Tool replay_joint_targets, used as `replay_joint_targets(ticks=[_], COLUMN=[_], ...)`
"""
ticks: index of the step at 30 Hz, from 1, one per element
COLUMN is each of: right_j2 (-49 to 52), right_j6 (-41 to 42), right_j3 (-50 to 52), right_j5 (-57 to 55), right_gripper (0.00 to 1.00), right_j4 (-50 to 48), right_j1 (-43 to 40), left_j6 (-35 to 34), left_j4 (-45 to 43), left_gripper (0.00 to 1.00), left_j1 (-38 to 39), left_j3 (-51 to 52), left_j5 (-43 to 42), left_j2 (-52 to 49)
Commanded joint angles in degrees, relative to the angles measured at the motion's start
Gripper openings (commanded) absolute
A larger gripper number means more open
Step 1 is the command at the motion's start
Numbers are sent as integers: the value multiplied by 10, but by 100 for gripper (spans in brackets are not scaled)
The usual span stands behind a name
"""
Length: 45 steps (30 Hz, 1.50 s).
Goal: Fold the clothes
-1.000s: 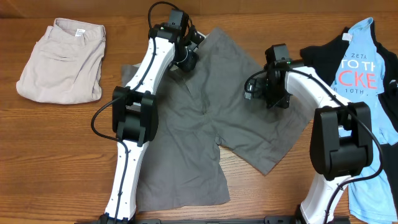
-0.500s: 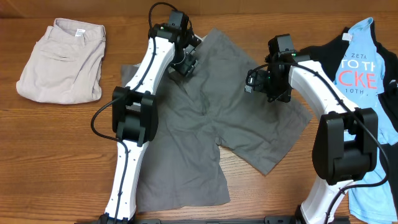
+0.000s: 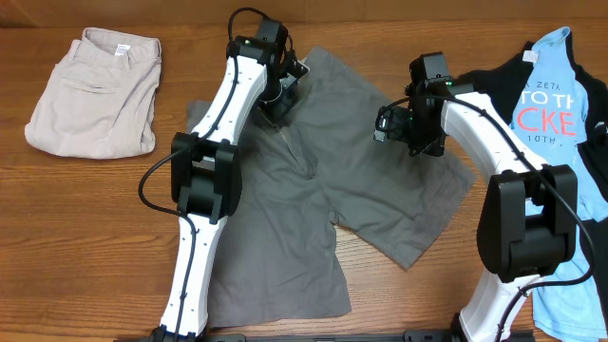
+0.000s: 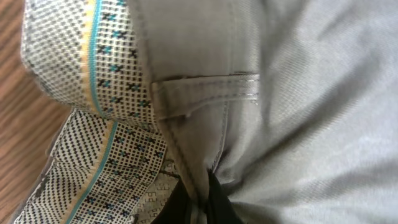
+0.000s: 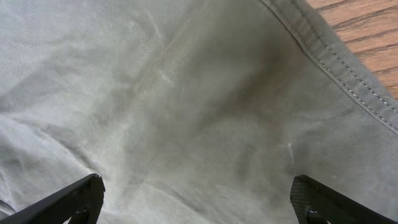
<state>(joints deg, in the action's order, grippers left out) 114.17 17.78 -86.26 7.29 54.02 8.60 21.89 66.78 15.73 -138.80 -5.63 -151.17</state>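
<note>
Left hand (image 3: 283,93) shifted slightly, pinching grey shorts (image 3: 380,199); right hand (image 5: 196,202) gapes wide; beige shorts (image 3: 95,90) well apart.

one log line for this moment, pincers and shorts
left pincer: shut on grey shorts waistband | right pincer: open over grey shorts | grey shorts: spread, unfolded

You have only the wooden table (image 3: 95,237) to note: a warm brown top whose grain and plank seams run left to right across the overhead frame, showing widest in the lower left. In the left wrist view it appears as a strip down the left edge. In the right wrist view it fills a wedge in the upper right corner.
</note>
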Motion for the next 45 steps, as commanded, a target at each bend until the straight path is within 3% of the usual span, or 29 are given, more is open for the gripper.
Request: replay_joint_targets(ticks=[1,7,9,12,16,17,20,23,30,40,45], right_j2=[-20,-20,-20,-20,-20,-20,-20,-20,-20,-20,-19], right_j6=[-2,-1,0,5,17,17,24,24,23,15,15], right_j3=[-15,-15,-15,-15,-15,-15,-15,-15,-4,51,84], right_j5=[5,5,5,6,30,45,75,111,117,75,55], right_gripper=[100,100,100,100,100,100,100,100,99,80,67], right_j4=[-1,0,0,0,0,0,3,11,34,-45,-95], right_j1=[-4,-4,-4,-4,-4,-4,-4,-3,5,45,46], left_j6=[-80,-286,-356,-405,-407,-407,-376,-353,-309,-306,-295], left_j4=[-38,-52,-46,-40,-24,-14,6,24,65,71,82], left_gripper=[4,4,4,4,18,38,58,70,88,100,100], left_j1=[-14,-87,-124,-170,-216,-227,-231,-225,-189,-171,-171], left_j3=[8,8,8,8,8,8,7,5,-27,-39,-39], left_j5=[50,85,50,-18,-78,-82,-96,-105,-64,-23,-12], left_j2=[-14,-14,-14,-14,-14,-14,-14,-7,43,214,270])
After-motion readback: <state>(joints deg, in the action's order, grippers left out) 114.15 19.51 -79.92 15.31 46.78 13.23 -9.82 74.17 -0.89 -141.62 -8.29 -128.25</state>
